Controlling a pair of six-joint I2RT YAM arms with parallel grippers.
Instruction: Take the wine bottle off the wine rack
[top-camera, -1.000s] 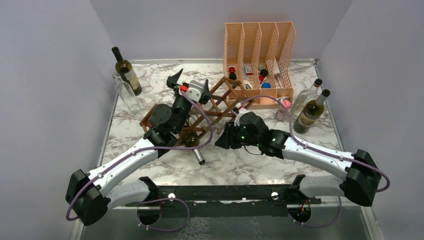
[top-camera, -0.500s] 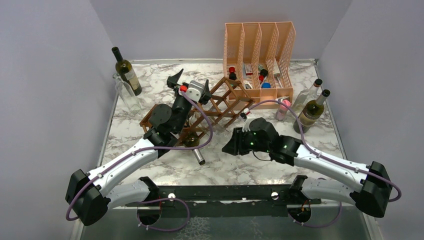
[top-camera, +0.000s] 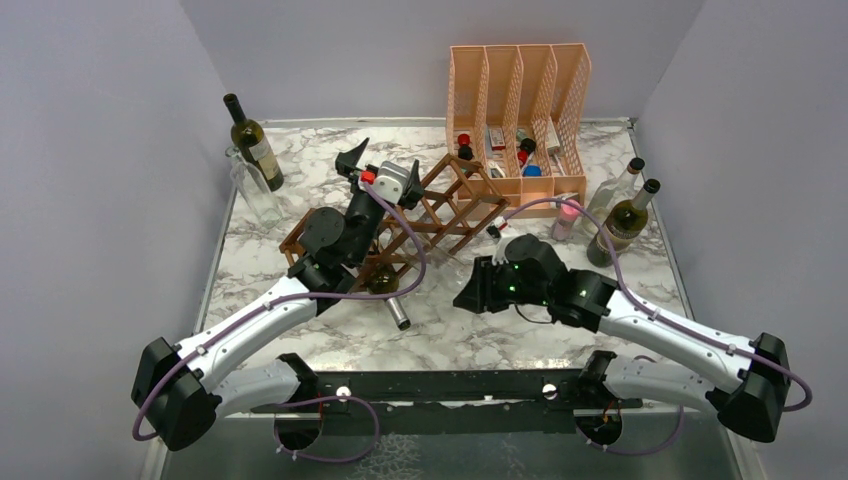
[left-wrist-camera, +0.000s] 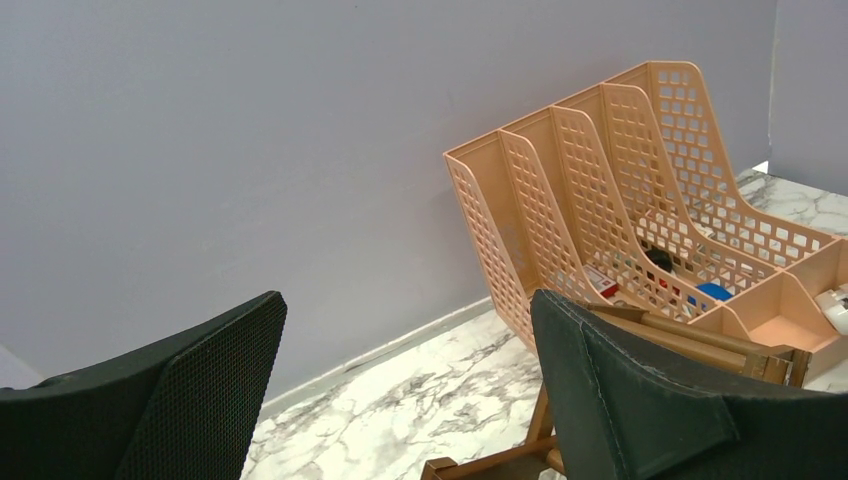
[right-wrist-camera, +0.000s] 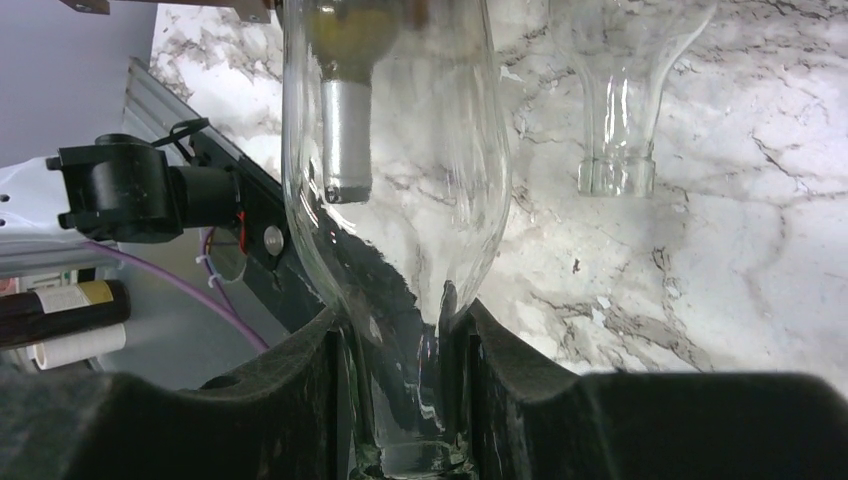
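The wine rack (top-camera: 440, 205), a brown wooden lattice, lies at the table's middle. A dark bottle rests in its near end, with its silver-capped neck (top-camera: 398, 312) sticking out. My right gripper (top-camera: 466, 297) is just right of that end. In the right wrist view it (right-wrist-camera: 405, 330) is shut on the neck of a clear glass wine bottle (right-wrist-camera: 400, 160), whose base is cut off at the top of that view. The silver neck (right-wrist-camera: 347, 150) shows through the glass. My left gripper (top-camera: 380, 165) is open and empty over the rack's far side (left-wrist-camera: 680, 335).
A second clear bottle neck (right-wrist-camera: 620, 150) hangs to the right. The peach mesh organiser (top-camera: 517, 110) stands at the back. Two bottles (top-camera: 622, 225) stand at the right edge. A dark bottle (top-camera: 253, 140) and a clear one (top-camera: 252, 190) stand at the back left.
My right gripper has drawn back from the rack, toward the right and the near edge, with the clear bottle's neck in it. The left arm has not moved.
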